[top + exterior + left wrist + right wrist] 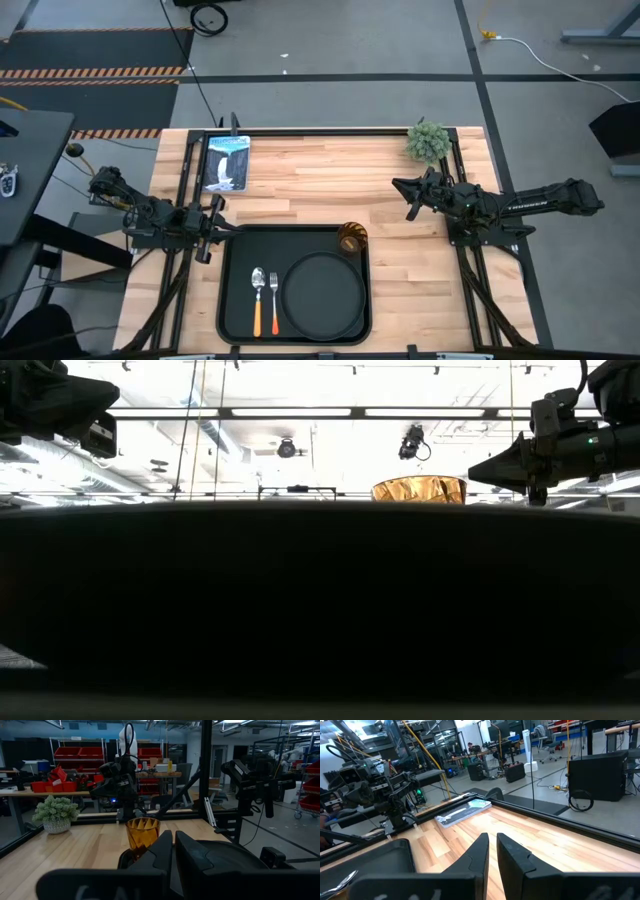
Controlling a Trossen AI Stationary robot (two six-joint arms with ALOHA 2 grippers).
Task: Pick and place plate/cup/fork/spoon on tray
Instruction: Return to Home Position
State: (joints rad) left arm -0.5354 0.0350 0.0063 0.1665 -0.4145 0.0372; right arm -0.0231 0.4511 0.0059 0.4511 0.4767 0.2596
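Note:
The black tray point(236, 300) lies at the table's near middle. On it lie the round black plate point(322, 292) at the right, the spoon point(258, 298) and the fork point(274, 300) side by side at the left, and the amber cup point(352, 238), which stands upright in the far right corner. My left gripper point(218, 232) hovers at the tray's far left corner, shut and empty, and points at the cup point(142, 832). My right gripper point(406, 200) hangs shut and empty over bare table, right of the cup. In the low view only the cup's top point(418, 490) shows.
A small potted plant point(429, 141) stands at the far right of the table. A flat picture book point(226, 162) lies at the far left. Bare wood lies between them and on both sides of the tray. The tray's rim point(320, 610) blocks most of the low view.

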